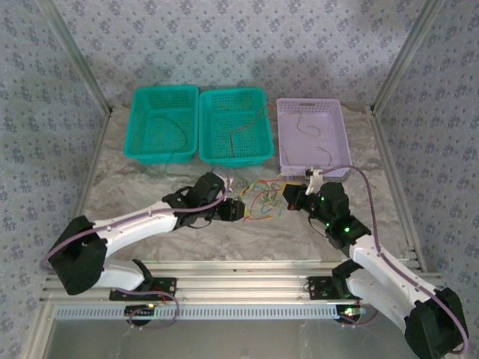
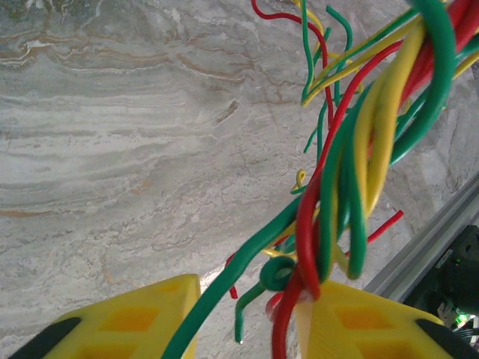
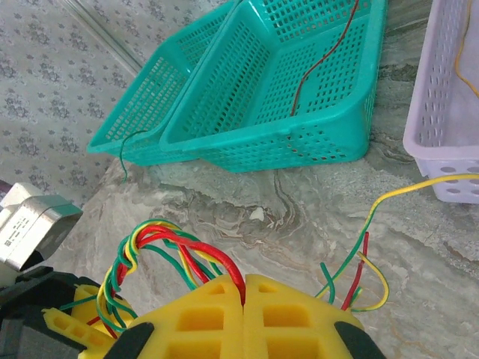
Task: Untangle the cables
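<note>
Over the marble tabletop, right claw pinches the cables shut, left claw half open around them

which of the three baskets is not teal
The lavender basket, rightmost in the row and closest to the right arm. The left basket and the middle basket are both teal.
</note>
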{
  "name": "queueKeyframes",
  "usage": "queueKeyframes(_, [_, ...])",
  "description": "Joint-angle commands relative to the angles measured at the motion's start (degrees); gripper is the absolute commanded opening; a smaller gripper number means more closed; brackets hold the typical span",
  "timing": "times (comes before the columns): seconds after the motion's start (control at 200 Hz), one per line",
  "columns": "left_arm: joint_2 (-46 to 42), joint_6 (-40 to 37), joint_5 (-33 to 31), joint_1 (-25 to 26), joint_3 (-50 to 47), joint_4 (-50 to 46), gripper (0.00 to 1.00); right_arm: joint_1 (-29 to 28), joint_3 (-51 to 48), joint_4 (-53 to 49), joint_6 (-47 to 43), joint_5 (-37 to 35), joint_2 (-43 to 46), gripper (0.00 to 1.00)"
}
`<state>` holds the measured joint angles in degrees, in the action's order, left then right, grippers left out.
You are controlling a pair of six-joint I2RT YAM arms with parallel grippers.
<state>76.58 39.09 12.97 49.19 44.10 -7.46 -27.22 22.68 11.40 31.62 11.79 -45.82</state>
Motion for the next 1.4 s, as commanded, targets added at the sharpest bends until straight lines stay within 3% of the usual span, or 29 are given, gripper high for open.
queueKeyframes(0.0, [-2.22,0.52,-0.24,0.12,-1.01,1.43,0.38,-0.30,1.14,1.69,1.43,-0.85,0.88,0.00])
queueKeyframes(0.175, [-2.20,0.88,0.12,0.12,-1.38,2.40,0.29,-0.29,1.23,2.34,2.06,-0.59,0.56,0.00])
queueKeyframes(0.265, [-1.88,1.07,0.43,0.12,-1.46,3.08,0.20,-0.40,1.32,2.41,2.27,-0.45,0.42,0.00])
queueKeyframes(0.53, [-1.21,2.16,0.45,0.16,-1.78,4.80,0.13,-0.47,0.81,3.20,2.84,-0.02,0.35,0.00])
queueKeyframes(0.625, [-1.08,2.21,0.46,0.14,-1.63,4.81,0.00,-0.47,0.71,3.10,2.84,-0.21,0.22,0.00])
queueKeyframes(1.014, [-14.87,-3.33,-2.34,-2.83,2.04,-10.74,0.00,3.23,-0.04,-3.77,5.58,-8.17,0.03,0.00])
queueKeyframes(1.394, [-24.64,-7.11,-0.54,-8.26,5.80,-23.00,0.00,10.38,-0.93,-9.15,7.36,-9.96,-4.21,0.00])
